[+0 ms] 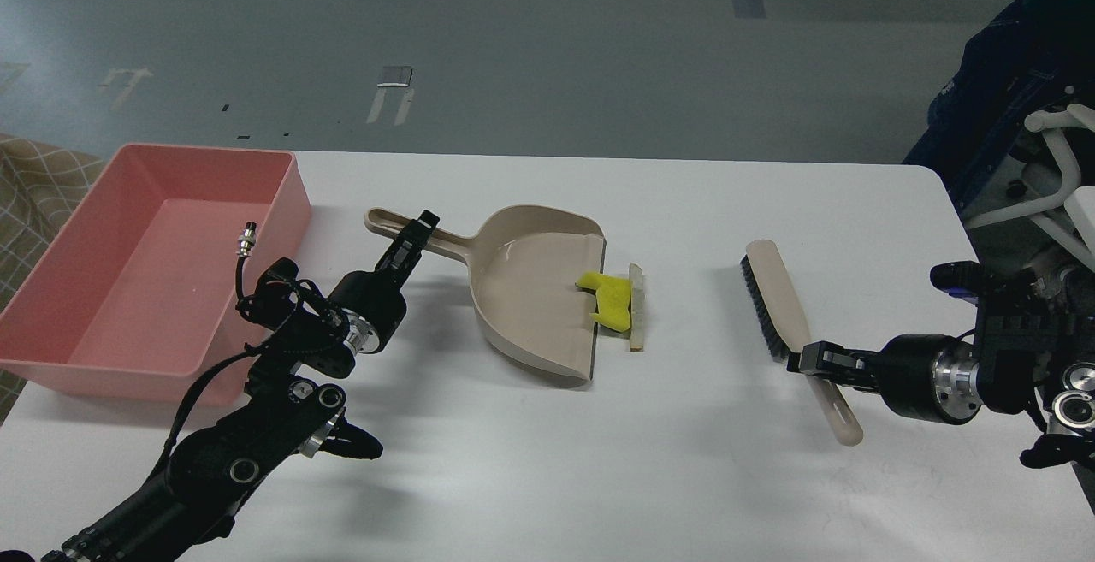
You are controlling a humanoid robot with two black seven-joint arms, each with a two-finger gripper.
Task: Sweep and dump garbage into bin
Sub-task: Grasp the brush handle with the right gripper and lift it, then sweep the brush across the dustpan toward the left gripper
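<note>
A beige dustpan [522, 288] lies in the middle of the white table, its mouth facing right. My left gripper [414, 235] is shut on the dustpan handle. The garbage lies at the dustpan lip: a bright yellow chunk [609, 300] half on the lip, and a thin pale strip [635, 305] just right of it on the table. My right gripper [811, 362] is shut on the handle of a beige brush [780, 301] with black bristles, right of the scraps with a gap between. The pink bin [137, 271] stands at the far left.
The white table [547, 459] ends at its right edge near my right arm. A chair and dark clothing [1026, 117] stand beyond the right edge. A checked cloth [34, 177] shows at the far left, behind the bin.
</note>
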